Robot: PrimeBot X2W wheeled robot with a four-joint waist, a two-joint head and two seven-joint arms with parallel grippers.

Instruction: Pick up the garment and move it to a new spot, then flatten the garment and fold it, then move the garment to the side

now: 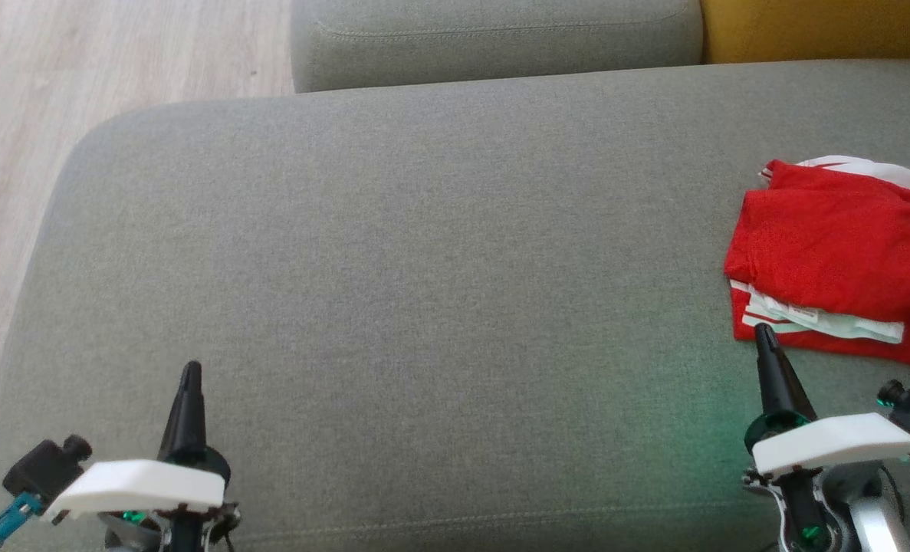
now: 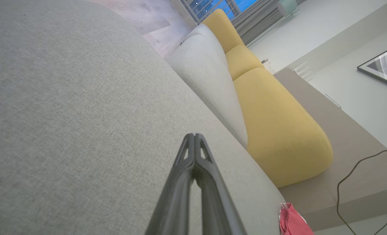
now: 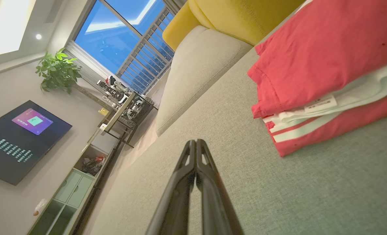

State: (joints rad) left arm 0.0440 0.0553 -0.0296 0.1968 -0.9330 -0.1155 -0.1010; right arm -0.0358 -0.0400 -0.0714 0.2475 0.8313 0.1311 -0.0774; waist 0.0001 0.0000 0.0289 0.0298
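Observation:
The garment is red with white trim, and it lies folded at the far right of the grey sofa seat. In the right wrist view the garment shows stacked layers with a white label. My right gripper is shut, with its tip at the garment's near left corner, and nothing is between the fingers. My left gripper is shut too and hovers over bare seat at the lower left, far from the garment. A small red edge of the garment appears in the left wrist view.
A grey back cushion and a yellow cushion line the far edge of the seat. Wooden floor lies past the seat's rounded left end. A television and a cabinet stand across the room.

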